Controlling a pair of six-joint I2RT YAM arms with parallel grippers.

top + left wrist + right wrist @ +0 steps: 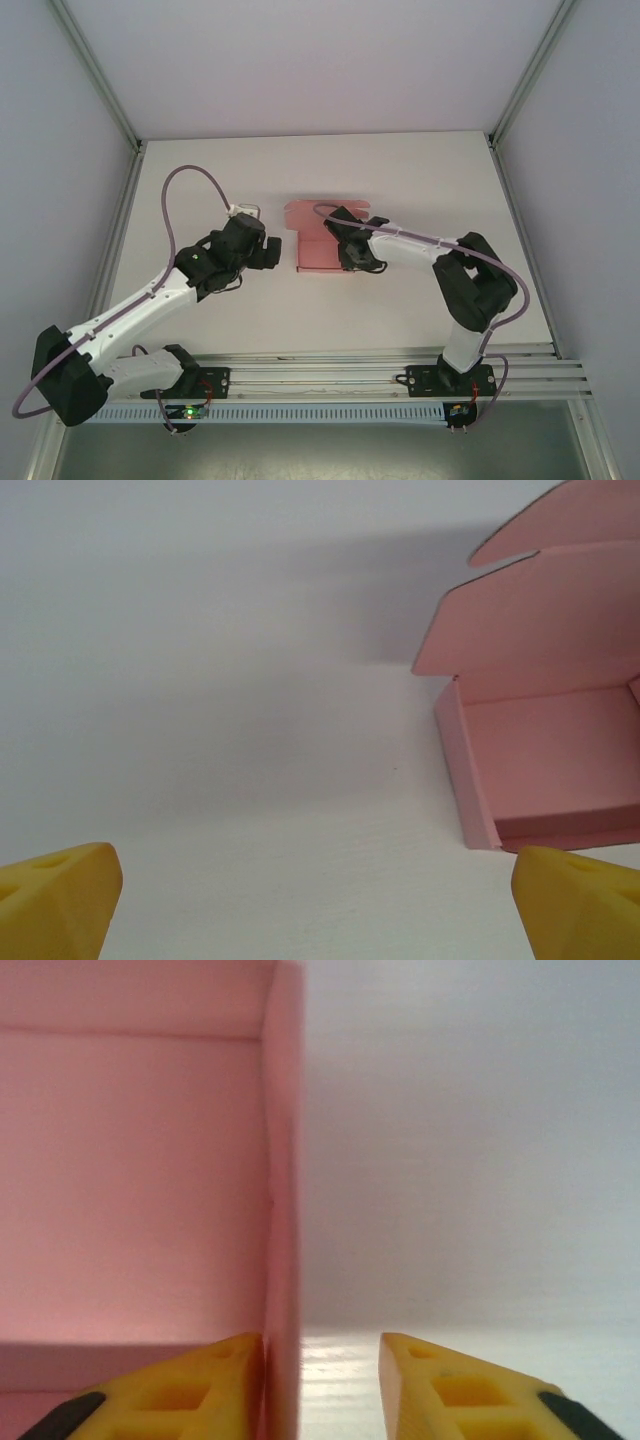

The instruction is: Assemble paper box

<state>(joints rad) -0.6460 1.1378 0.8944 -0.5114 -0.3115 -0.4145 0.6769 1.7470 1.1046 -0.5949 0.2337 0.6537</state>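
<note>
Paper box [312,238] sits mid-table [200,180], half-folded, tray open. Left gripper [272,252] is just left of it; its fingers [60,890] are spread wide and hold nothing. Right gripper [352,255] is at the box's right side. Its fingers [200,1390] straddle an upright wall, one touching, the other apart, so no pinch.

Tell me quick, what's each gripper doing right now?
Left gripper: open, holding nothing, table beneath it.
Right gripper: open, straddling the side wall of the paper box, not clamped on it.
</note>
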